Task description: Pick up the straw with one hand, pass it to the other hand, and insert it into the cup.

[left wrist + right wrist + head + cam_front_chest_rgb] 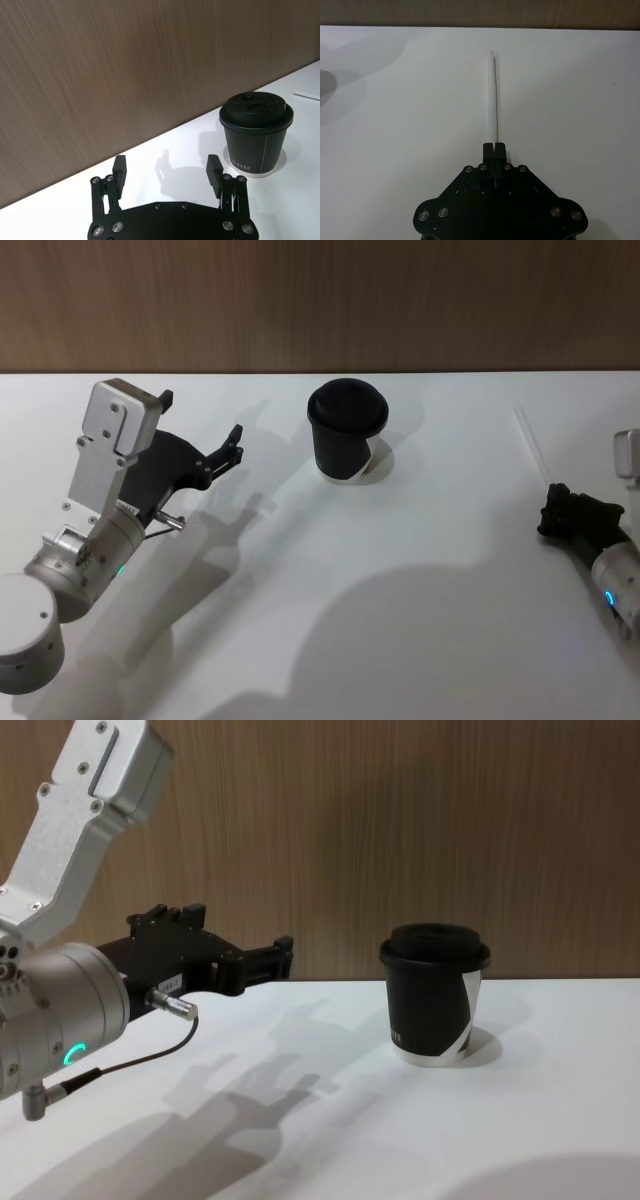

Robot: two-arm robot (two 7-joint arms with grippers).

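Observation:
The black lidded cup [345,430] stands upright at the middle back of the white table [300,640], also seen in the chest view [435,995] and the left wrist view [256,132]. The thin white straw [531,445] lies low along the table at the right, pointing away from me. My right gripper [553,508] is at its near end. In the right wrist view its jaws [494,148] are shut on the straw [494,95]. Left of the cup, my left gripper [232,445] hovers open and holds nothing; its fingers [119,170] point toward the wall.
A brown wood-grain wall [320,300] runs along the table's far edge. Arm shadows fall across the white surface in front of the cup. A short piece of the straw [306,95] shows at the left wrist view's edge, beyond the cup.

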